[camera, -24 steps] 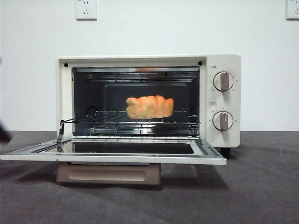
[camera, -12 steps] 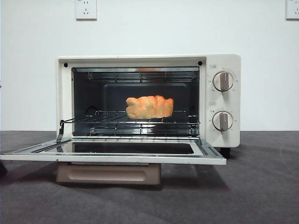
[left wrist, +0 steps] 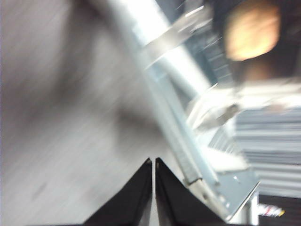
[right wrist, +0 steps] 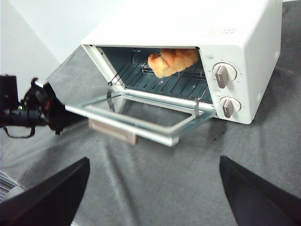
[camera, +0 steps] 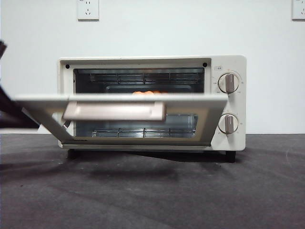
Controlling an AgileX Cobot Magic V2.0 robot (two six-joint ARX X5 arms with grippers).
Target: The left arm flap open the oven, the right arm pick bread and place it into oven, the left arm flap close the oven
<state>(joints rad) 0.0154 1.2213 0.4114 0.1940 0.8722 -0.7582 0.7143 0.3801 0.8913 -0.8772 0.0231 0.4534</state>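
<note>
The cream-white oven stands on the dark table with its door tilted about halfway up, beige handle facing outward. The golden bread lies on the wire rack inside; in the front view only the bread's top shows above the door's edge. My left gripper is shut, with nothing between its jaws, right at the door's left corner; it shows as a dark shape at the left edge. My right gripper hangs open, back from the oven front, holding nothing.
Two beige knobs sit on the oven's right panel. Wall sockets are on the white wall behind. The left arm's body stretches over the table left of the door.
The door, lying flat open before, has swung up to about halfway. The left arm has come in at the left edge, and the bread is now mostly hidden behind the door.
</note>
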